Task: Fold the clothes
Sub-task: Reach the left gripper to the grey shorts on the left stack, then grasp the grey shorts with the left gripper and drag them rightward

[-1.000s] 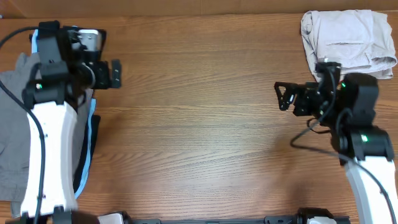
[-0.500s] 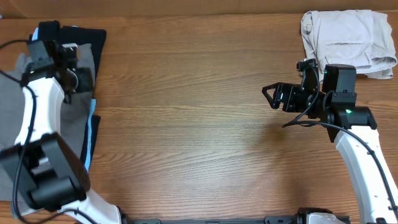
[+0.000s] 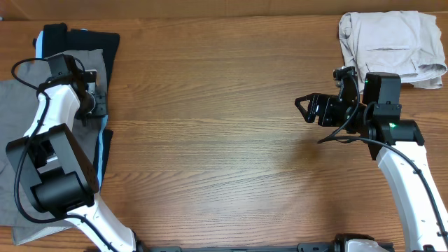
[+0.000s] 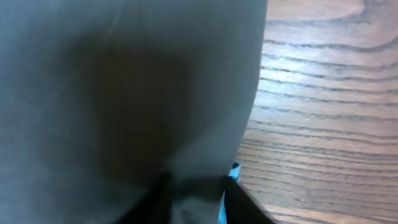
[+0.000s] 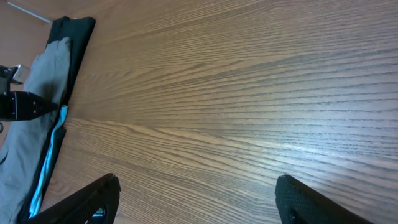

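The clothes, grey shorts point(image 3: 21, 87), lie spread at the table's left edge on top of a black garment with light-blue stripes point(image 3: 106, 40). My left gripper point(image 3: 96, 105) is down on the shorts' right edge. In the left wrist view grey cloth point(image 4: 124, 93) fills the left two-thirds of the frame, and the left gripper point(image 4: 196, 202) is shut on a bunch of it, with a blue stripe point(image 4: 234, 171) just beside the right finger. My right gripper point(image 3: 302, 110) hovers open over bare wood right of centre, with nothing between its fingers point(image 5: 93, 199). The right wrist view shows the shorts point(image 5: 37, 81) far off.
Folded beige shorts point(image 3: 392, 42) lie at the back right corner, just behind the right arm. The wooden table point(image 3: 210, 140) stretches between the two arms. The black striped garment point(image 5: 78, 31) sticks out from under the grey shorts along their right side.
The left arm came down onto the shorts' right edge, and its jaws closed on the grey cloth. The right gripper shifted slightly left, then stayed still.
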`<state>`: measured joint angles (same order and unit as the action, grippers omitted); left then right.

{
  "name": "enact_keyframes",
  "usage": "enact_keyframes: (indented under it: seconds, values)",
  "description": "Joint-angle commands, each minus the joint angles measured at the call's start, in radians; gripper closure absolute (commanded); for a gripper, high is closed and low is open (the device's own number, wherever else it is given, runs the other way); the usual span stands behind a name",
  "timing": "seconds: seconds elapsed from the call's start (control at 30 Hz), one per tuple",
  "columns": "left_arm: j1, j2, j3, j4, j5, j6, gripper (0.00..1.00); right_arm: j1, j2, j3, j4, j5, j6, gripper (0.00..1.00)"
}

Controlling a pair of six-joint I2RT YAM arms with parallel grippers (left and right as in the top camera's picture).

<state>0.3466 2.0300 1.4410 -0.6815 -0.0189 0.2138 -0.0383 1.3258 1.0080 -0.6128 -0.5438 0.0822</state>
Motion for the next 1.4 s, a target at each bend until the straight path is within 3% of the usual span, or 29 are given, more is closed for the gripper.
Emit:
enact_keyframes:
  seconds: [0.0,0.07,0.37,0.5,0.67,0.8,1.03,1.37]
  values:
    - [-0.008,0.019,0.018,-0.002,-0.015,0.015,0.88,0.005,-0.003,0.026,0.005,-0.012,-0.001,0.17]
    - [-0.008,0.019,0.018,-0.002,-0.015,0.014,0.96,0.005,-0.003,0.026,0.005,-0.012,-0.001,0.18]
    - [-0.030,0.015,0.041,-0.013,-0.014,0.009,0.96,0.005,-0.003,0.026,0.005,-0.008,-0.001,0.21]
    - [-0.086,0.010,0.198,-0.161,-0.014,-0.006,0.96,0.005,-0.003,0.026,0.005,-0.008,-0.001,0.21]
    - [-0.182,0.010,0.472,-0.392,0.047,-0.106,0.96,0.005,-0.003,0.026,0.002,-0.011,0.000,0.23]
    - [-0.290,0.010,0.565,-0.468,0.099,-0.107,0.96,0.005,-0.003,0.026,0.002,-0.012,0.022,0.23]
    - [-0.507,0.010,0.546,-0.455,0.123,-0.117,0.96,0.005,-0.003,0.026,0.001,-0.012,0.022,0.23]
    - [-0.701,0.010,0.544,-0.304,0.152,-0.171,0.96,0.005,-0.003,0.026,0.005,-0.011,0.022,0.23]
